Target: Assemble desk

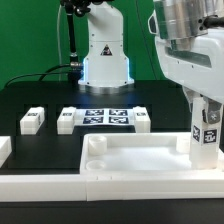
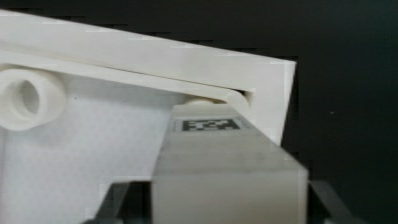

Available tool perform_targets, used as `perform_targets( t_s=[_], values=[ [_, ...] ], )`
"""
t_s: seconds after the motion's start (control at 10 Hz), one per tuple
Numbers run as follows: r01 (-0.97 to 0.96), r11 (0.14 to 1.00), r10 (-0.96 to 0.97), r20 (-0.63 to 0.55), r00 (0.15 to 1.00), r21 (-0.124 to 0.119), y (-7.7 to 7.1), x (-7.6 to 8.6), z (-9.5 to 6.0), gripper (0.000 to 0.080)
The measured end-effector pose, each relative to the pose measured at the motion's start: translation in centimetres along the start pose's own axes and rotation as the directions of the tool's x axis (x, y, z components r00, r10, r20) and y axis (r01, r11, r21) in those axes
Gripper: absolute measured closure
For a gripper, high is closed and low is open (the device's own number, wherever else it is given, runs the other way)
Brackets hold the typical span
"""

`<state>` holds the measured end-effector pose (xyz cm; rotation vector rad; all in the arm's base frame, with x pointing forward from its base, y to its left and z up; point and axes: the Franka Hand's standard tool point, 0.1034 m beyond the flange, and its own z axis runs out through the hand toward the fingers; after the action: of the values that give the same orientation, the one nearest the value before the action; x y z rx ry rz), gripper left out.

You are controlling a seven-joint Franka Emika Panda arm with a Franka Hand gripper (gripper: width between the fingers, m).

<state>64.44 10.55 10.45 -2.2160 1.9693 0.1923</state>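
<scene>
If you push down from here, risk: the held leg (image 2: pixel 222 165) may wedge against the raised rim (image 2: pixel 267 85) instead of seating, because its tip sits tight in the corner. Any tilt could jam it or shove the desk top (image 1: pixel 150 160) sideways.
Gripper (image 2: pixel 222 198): fingers pinch the held leg by its sides, just behind its tag (image 2: pixel 210 125).
Leg axis: upright in the exterior view, long axis vertical, lower end pointing down into the desk top's corner at the exterior view's right. You cannot tell whether it is seated.
Desk top: flat at the table's front, rim up, long axis across the exterior view. Its socket (image 1: pixel 95 148) at the exterior view's left is empty.
Loose legs (image 1: pixel 32 120): three lie beyond the desk top.
Marker board (image 1: pixel 105 117): between two of them.
</scene>
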Motion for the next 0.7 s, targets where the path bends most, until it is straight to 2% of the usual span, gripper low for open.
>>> perform_targets(
  t_s=[0.4, 0.6, 0.7],
  values=[
    [-0.208, 0.978, 0.208, 0.003, 0.978, 0.01, -0.16, -0.21, 0.04, 0.0511],
    [-0.415, 0.908, 0.415, 0.022, 0.91, 0.053, -0.28, -0.46, 0.13, 0.0511],
    [-0.46, 0.885, 0.459, 0.027, 0.888, 0.071, -0.33, -0.28, 0.05, 0.0511]
  ],
)
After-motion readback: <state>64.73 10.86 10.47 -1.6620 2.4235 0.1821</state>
